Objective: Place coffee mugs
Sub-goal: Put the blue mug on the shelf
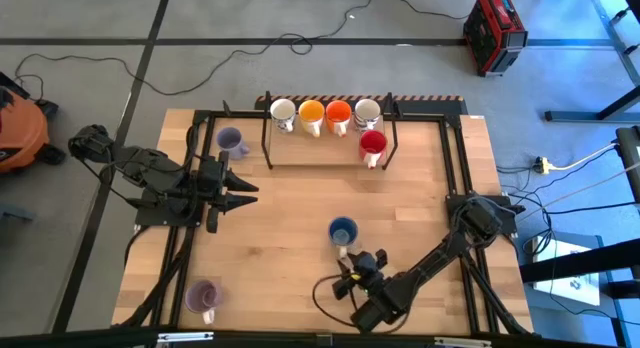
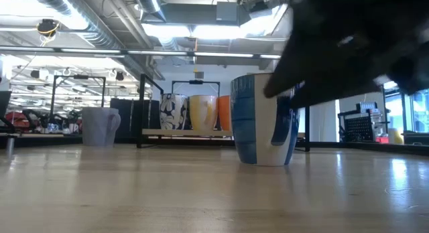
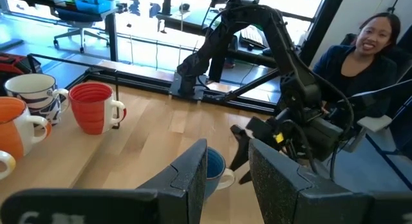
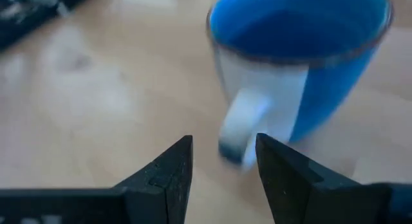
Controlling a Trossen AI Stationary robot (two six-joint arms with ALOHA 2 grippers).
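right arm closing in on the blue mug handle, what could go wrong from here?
1. The right end effector is open, with the blue mug's handle just ahead. If it arrives off-centre, a fingertip could push the mug aside instead of straddling the handle.
2. A handle-only grip may let the mug swing when lifted.

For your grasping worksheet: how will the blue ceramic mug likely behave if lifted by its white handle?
The blue ceramic mug is probably rigid. Its glossy white handle may slip between the right gripper fingers. Held off-centre, it would likely swing.
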